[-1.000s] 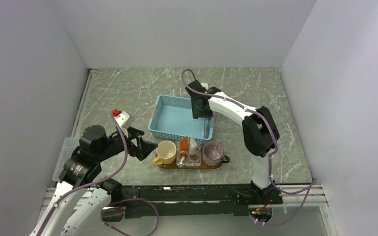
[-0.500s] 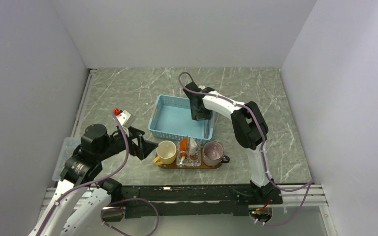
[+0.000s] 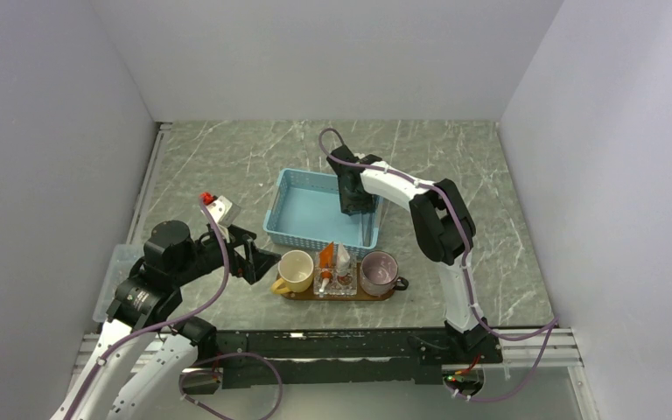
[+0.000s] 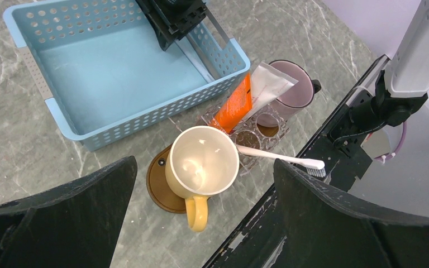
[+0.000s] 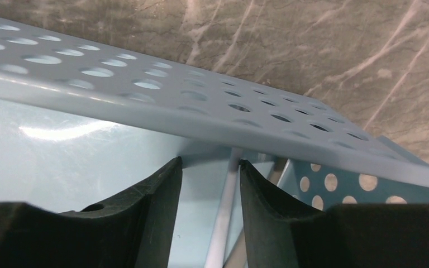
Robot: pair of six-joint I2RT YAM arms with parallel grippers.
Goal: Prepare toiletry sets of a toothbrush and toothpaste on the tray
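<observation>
Well, got the right gripper (image 5: pixel 210 166) down in the blue basket (image 4: pixel 145 120), jaws part-open either side of a pale toothbrush (image 5: pixel 223 223), not pinching it. Got the left gripper (image 4: pixel 204 164) gaping wide, nothing held, with the tray (image 4: pixel 159 187) carrying yellow mug (image 4: pixel 201 162), orange tube (image 4: pixel 234 103) and white tube (image 4: pixel 268 84) just ahead of its jaws.

On my table (image 3: pixel 227 166) I see the blue perforated plastic basket (image 3: pixel 273 226) behind the brown wooden oval tray (image 4: pixel 157 187). Left to right on the tray: yellow ceramic mug (image 3: pixel 296 269), clear plastic holder (image 3: pixel 335 283) with orange and white flat tubes (image 4: pixel 233 103), purple ceramic mug (image 3: pixel 379 272). My right end effector (image 5: pixel 209 167) is inside the basket's right side.
</observation>
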